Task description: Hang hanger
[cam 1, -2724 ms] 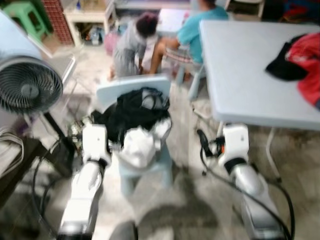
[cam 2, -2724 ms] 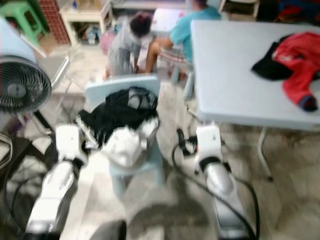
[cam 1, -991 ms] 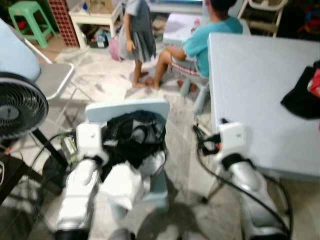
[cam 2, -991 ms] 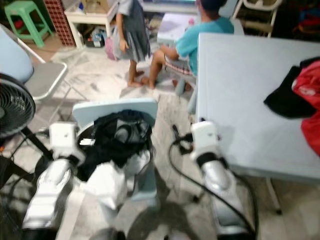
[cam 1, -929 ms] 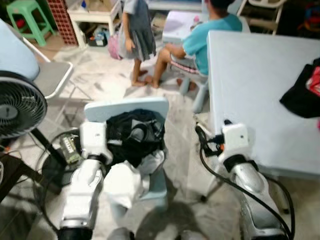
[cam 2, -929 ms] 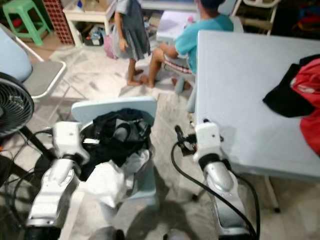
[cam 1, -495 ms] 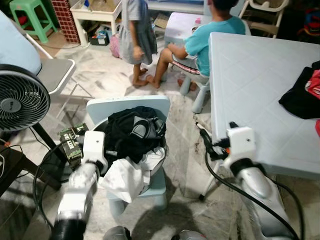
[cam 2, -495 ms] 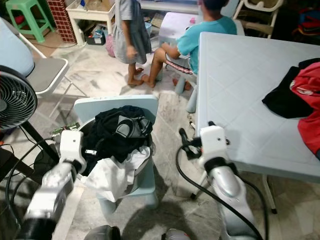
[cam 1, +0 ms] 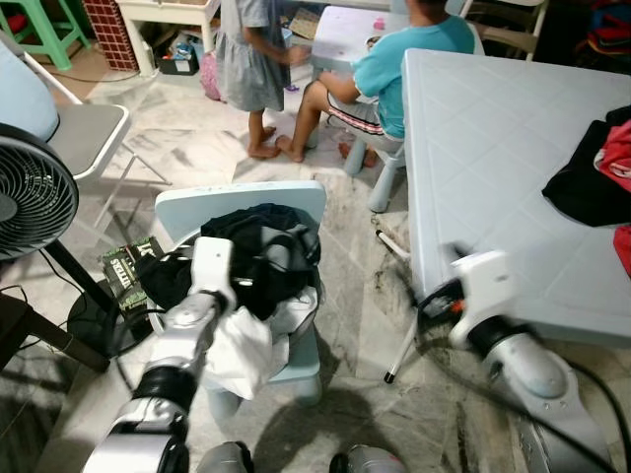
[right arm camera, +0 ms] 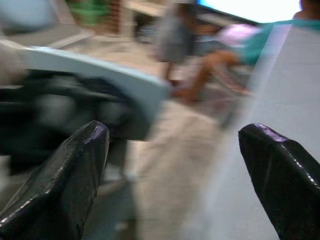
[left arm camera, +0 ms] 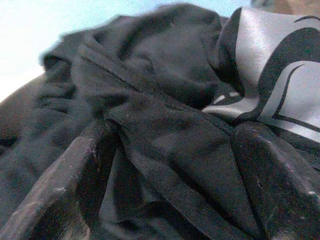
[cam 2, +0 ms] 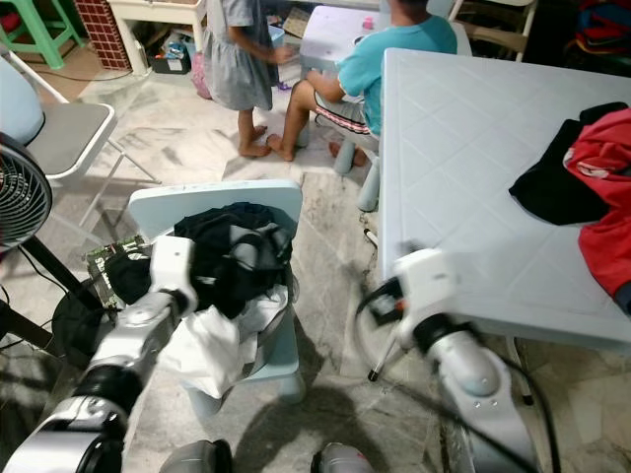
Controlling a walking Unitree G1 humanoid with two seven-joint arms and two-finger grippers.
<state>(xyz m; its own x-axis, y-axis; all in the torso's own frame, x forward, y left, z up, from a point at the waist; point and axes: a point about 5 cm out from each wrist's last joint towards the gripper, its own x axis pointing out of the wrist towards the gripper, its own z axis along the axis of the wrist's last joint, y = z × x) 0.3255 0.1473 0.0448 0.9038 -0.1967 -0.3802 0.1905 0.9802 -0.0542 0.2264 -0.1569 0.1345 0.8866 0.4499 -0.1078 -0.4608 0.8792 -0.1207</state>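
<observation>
While no hanger's axis is discernible, the left gripper [left arm camera: 165, 165], open, has advanced into the black clothing [cam 1: 258, 251]; the right gripper [right arm camera: 175, 175] is open.

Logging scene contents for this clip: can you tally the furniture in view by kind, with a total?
Tables: 2, the large pale blue table and a small one by the people.
Chairs: 4, the pale blue chair piled with clothes, a small pale blue one under the boy, a grey folding chair and a pale-framed one at the back.
Stools: 1, green.
Fans: 1.
Total: at least 8
</observation>
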